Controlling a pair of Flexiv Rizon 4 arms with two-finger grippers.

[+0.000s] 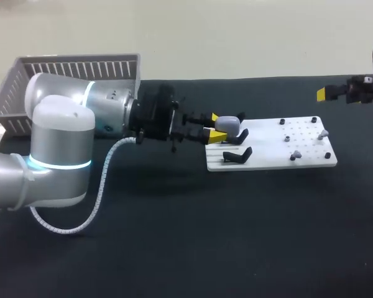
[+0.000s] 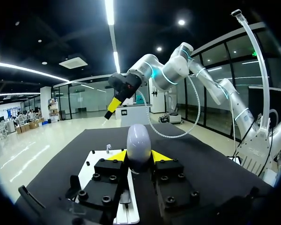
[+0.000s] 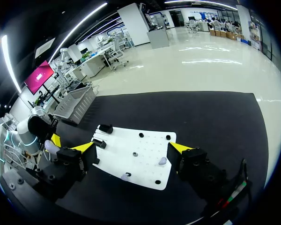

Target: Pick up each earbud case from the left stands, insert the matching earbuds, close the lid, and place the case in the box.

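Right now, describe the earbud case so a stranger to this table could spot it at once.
Find the white board on the black table. At its left end, beside black stands, the left pincer grips the earbud case between yellow tips. It alone is smooth, pale grey and egg-shaped.

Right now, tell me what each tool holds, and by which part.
Left tool grips the case by its two opposite sides, at the end nearest the tool. Right tool is open and holds nothing.

Overhead light was even and bright enough. Black table took only soft, faint shadows. White board ran near blown out. Mild glare on left arm.
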